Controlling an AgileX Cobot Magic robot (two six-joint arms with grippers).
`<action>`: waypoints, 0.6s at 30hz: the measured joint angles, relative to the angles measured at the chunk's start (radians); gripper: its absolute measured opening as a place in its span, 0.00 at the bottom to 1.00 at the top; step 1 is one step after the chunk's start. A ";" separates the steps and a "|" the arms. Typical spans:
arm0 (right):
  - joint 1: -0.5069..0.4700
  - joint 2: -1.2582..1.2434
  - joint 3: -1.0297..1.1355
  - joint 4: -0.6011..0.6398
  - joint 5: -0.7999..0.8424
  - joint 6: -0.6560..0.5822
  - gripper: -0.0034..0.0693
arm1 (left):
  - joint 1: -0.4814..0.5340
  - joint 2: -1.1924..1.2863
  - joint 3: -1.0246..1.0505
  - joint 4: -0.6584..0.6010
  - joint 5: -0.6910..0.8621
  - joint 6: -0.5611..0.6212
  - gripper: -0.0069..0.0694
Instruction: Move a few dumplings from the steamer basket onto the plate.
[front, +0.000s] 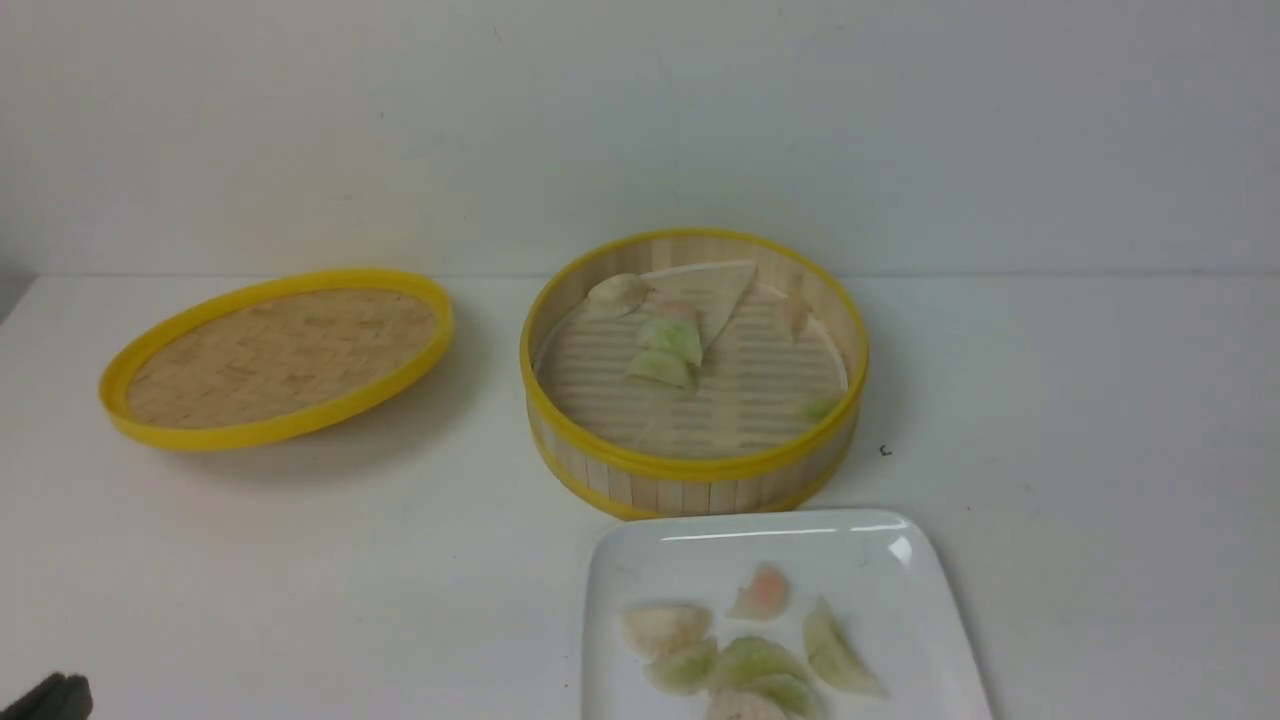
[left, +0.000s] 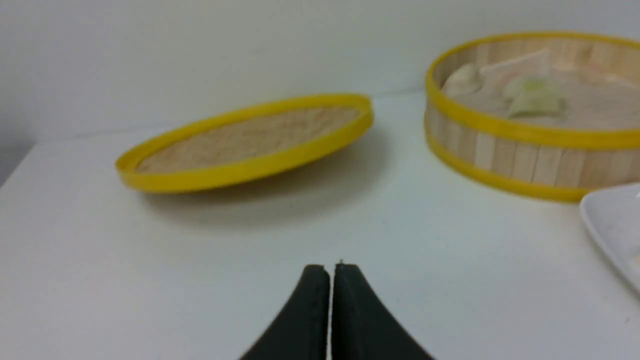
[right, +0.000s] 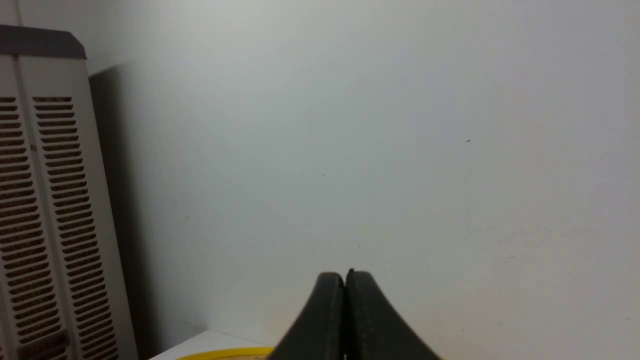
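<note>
Left wrist view: left gripper (left: 330, 272) at the bottom centre of the frame, fingertips pressed together, nothing between them, hovering over bare white table (left: 200, 280). Right wrist view: right gripper (right: 345, 281) likewise closed and empty at bottom centre, facing a blank wall with a vented grey unit (right: 45, 200) at the left edge. Outward in the front view: only a dark scrap of the left arm shows at the lower left corner; the right arm is out of frame. The plate (front: 640, 560) sits at bottom centre-right, just in front of the steamer basket (front: 690, 470), and carries roughly half a dozen dumplings (front: 760, 650). More dumplings (front: 668, 350) lie inside the basket at centre frame, beside a flat beige triangular sheet (front: 715, 285). The lid (front: 270, 430) rests tilted at centre left. Judgement: only the right arm looks parked; "a few" seems already satisfied. Any further transfer calls for opening a claw, reaching over the basket rim, and a light pinch.
</note>
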 joint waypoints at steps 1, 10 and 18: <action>0.000 0.000 0.000 0.000 0.000 0.000 0.03 | 0.003 -0.002 0.026 0.010 0.001 -0.002 0.08; 0.000 0.000 0.000 0.000 0.000 0.000 0.03 | 0.004 -0.003 0.043 0.013 0.015 -0.004 0.08; 0.000 0.000 0.000 0.000 0.000 0.000 0.03 | 0.004 -0.003 0.043 0.013 0.017 -0.009 0.08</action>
